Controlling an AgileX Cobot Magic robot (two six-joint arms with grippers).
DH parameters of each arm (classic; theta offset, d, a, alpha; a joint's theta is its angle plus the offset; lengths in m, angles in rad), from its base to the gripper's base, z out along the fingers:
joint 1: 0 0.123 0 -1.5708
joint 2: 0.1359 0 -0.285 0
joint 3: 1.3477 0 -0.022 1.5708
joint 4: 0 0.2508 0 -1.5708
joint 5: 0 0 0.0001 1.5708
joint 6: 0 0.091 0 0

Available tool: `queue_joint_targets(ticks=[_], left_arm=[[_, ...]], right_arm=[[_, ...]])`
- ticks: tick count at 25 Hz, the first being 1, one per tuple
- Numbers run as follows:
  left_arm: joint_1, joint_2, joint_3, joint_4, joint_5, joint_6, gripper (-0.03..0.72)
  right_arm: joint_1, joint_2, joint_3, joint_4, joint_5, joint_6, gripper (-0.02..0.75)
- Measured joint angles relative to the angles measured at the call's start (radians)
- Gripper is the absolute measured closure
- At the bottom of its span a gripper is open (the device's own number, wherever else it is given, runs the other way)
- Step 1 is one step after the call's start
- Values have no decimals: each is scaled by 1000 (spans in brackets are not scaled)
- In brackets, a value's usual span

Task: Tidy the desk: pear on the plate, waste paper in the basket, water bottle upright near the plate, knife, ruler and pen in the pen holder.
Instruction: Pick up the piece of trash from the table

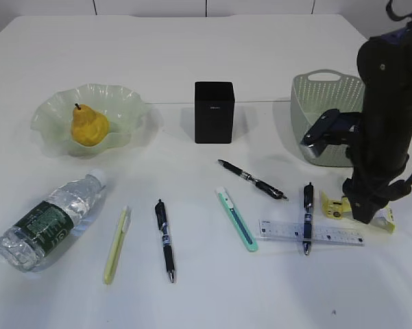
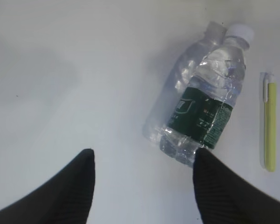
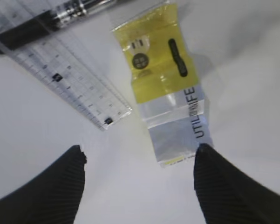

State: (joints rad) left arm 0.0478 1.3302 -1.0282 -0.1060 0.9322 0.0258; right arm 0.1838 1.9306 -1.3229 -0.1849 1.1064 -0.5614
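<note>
Below my right hand point(image 3: 137, 184) lies the waste paper point(image 3: 167, 88), a yellow and clear knife wrapper flat on the counter point(image 3: 46, 135). The hand stands wide, with its two dark fingers point(image 3: 233, 191) framing the wrapper's near end; the right finger sits at the wrapper's corner, though I cannot tell if it touches. Just left of the wrapper is the clear ruler point(image 3: 60, 79), with a black pen point(image 3: 42, 25) lying across its far part.

Under my left hand point(image 2: 142, 186) the bottle point(image 2: 207, 102) lies on its side, cap pointing away. This hand is also wide, and its right finger point(image 2: 233, 191) sits right at the bottle's base. A yellow-green pen point(image 2: 269, 123) lies just right of the bottle.

From the outside camera, the right arm point(image 1: 384, 116) stands in front of the basket point(image 1: 325, 116), over the wrapper. The pear point(image 1: 89, 125) is already on the plate point(image 1: 127, 103), far beyond the bottle. The black holder point(image 1: 214, 112) stands at the middle, between plate and basket. Left of the right hand lie the teal knife point(image 1: 236, 219), another black pen point(image 1: 252, 179), and a further pen point(image 1: 165, 240) nearer the bottle.
</note>
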Motion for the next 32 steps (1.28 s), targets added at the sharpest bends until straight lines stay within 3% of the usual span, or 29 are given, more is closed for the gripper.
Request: queue_joint_targets(ticks=[9, 21, 32], left_arm=[[0, 0, 0, 0, -2, 0, 221], [0, 0, 0, -1, -2, 0, 221], [0, 0, 0, -1, -7, 0, 221]], right_arm=[[0, 26, -8, -47, -128, -64, 200], [-35, 81, -10, 20, -176, -179, 201], [-35, 128, -10, 9, -213, -187, 201]])
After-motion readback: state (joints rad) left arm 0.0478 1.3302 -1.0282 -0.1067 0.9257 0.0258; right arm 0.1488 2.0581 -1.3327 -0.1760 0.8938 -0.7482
